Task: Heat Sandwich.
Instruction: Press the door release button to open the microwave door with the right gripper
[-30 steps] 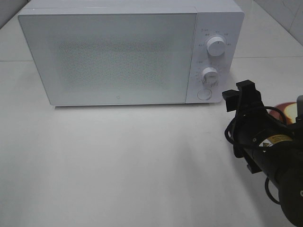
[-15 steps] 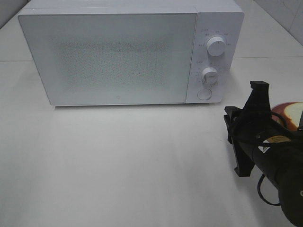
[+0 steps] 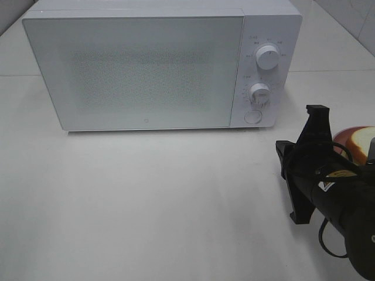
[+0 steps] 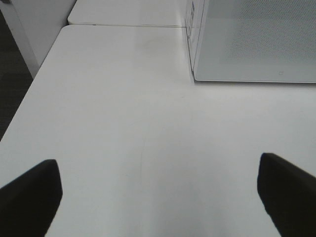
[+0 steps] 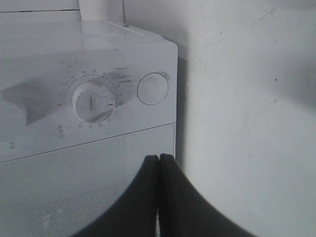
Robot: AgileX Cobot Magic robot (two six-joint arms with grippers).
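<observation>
1. The microwave point(image 3: 146, 70) stands at 12 o'clock on the table point(image 3: 146, 205), its door closed. The dotted panel hides the inside.
2. A round plate point(image 3: 344, 134) with a reddish rim sits at 3 o'clock, half hidden behind the right arm.
3. The sandwich point(image 3: 364, 142) lies on that plate. Only a pale slice with a tan edge shows.
4. The right gripper point(image 5: 159, 160) has its fingers pressed together on nothing, and it points toward the lower dial point(image 5: 93, 101) and the round button point(image 5: 152, 89).
5. The left gripper point(image 4: 158, 160) has its fingers wide apart above bare table.
6. The tabletop is plain white, with tiled wall point(image 3: 351, 17) at 1 o'clock.
</observation>
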